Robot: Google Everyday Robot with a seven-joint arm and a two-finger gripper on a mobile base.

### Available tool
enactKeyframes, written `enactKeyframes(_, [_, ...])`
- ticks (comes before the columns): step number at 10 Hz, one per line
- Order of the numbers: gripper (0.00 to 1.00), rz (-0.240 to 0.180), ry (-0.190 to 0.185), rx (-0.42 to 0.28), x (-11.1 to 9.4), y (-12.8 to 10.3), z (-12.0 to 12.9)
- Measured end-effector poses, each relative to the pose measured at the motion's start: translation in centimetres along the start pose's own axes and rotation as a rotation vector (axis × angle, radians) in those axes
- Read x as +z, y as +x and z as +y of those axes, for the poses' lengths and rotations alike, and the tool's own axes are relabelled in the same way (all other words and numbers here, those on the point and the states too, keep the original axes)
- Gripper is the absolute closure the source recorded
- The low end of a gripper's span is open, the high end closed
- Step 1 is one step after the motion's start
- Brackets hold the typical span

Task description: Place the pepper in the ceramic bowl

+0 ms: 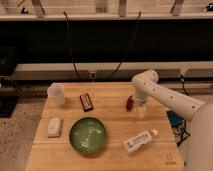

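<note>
The pepper (130, 102) is small, dark red-brown and tapered; it lies on the wooden table (110, 120) right of centre. The ceramic bowl (88, 135) is round, green and glossy with light swirl marks, and sits at the front middle, empty. My gripper (141, 111) hangs from the white arm (165, 97) that reaches in from the right. It points down at the table just right of the pepper, close beside it. I cannot tell whether it touches the pepper.
A white plastic cup (56, 93) stands at the back left. A flat black-and-red rectangular object (86, 102) lies behind the bowl. A pale sponge-like block (54, 126) lies at the left, and a white bottle (138, 141) lies on its side at the front right.
</note>
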Motion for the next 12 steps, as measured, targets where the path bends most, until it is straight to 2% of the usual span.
enactKeyframes(12, [0.20,-0.024,-0.012,0.003,0.9,-0.1,-1.2])
